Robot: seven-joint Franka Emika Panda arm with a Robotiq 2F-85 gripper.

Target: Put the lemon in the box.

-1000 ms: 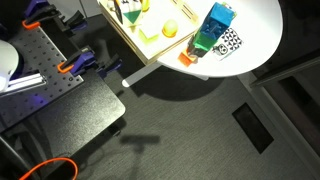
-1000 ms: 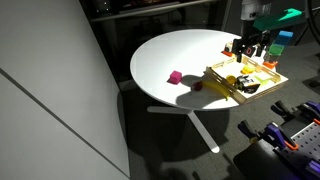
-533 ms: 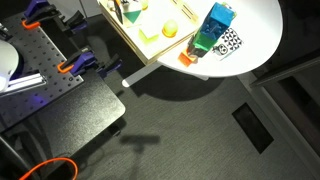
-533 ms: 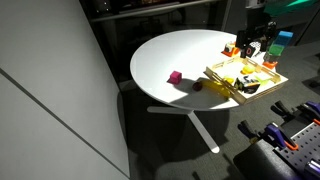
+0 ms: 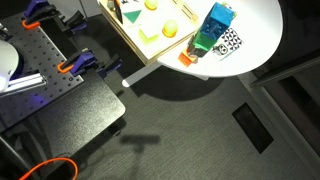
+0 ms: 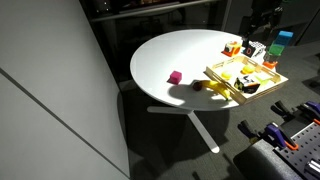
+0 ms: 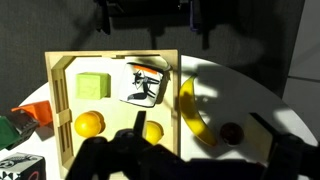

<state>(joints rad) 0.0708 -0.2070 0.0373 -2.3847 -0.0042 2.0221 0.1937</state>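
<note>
Since the earlier frames, my gripper (image 6: 262, 20) has lifted away from the box (image 7: 110, 55). In an exterior view it hangs above the far right side of the round white table (image 6: 170, 50). In the wrist view my fingers (image 7: 105, 18) enter from the bottom edge. They are spread wide with nothing between them: the tool is released.

Layout in the wrist view, near to far:

1. A black-and-white patterned cube (image 7: 15, 170) sits at the near left corner. The near edge of this view is covered by my fingers.
2. Just beyond the cube, left of the box, stand a green object cut off by the frame (image 7: 10, 130) and an orange piece (image 7: 40, 115).
3. The lemon (image 7: 152, 130) lies inside the box, in its near right part, close to the right rim. In an exterior view (image 5: 152, 5) it shows at the top edge of the frame.
4. A second, more orange fruit (image 7: 90, 125) lies in the near left part of the box, apart from the lemon.
5. A banana (image 7: 195, 110) lies on the table just outside the right rim of the box. A small dark red object (image 7: 232, 132) rests to its right.
6. In the far half of the box, a green block (image 7: 92, 87) sits on the left. A printed cube (image 7: 147, 85) sits on the right.

In an exterior view, a tall blue-and-green carton (image 5: 215, 30) stands on the table beside the box.
</note>
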